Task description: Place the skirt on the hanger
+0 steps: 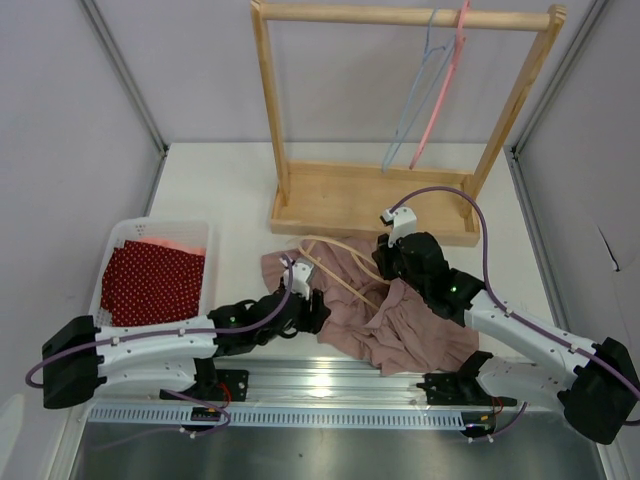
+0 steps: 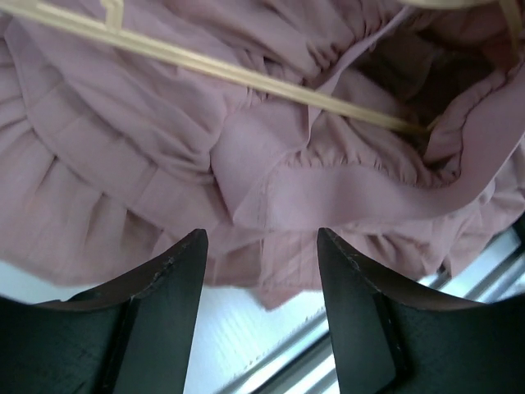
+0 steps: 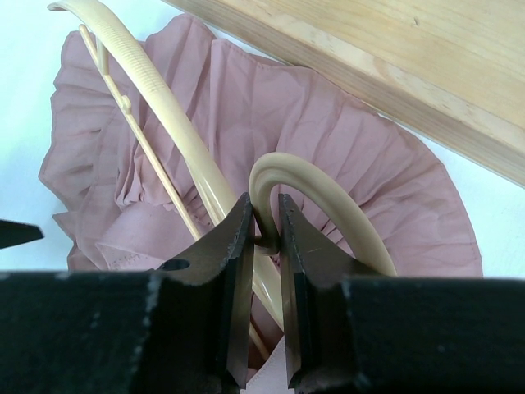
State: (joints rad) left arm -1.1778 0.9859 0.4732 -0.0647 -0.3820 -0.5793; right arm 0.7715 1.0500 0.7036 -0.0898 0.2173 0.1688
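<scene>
Tightly, right tool (image 3: 264,217) clamped on hanger (image 3: 168,115), left tool (image 2: 261,240) agape over skirt (image 2: 123,164).

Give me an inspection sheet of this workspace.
Surface: white table, no spills seen.
Job's things: mauve skirt crumpled between the arms; cream hanger held up with one end inside it.
Clutter: basket with red cloth at left; wooden rack at rear holding blue hanger and pink hanger.
Grippers: left gripper open over the skirt's edge; right gripper shut on the hanger's hook.
Cables: purple cables run along both arms.
Surroundings: grey walls.
</scene>
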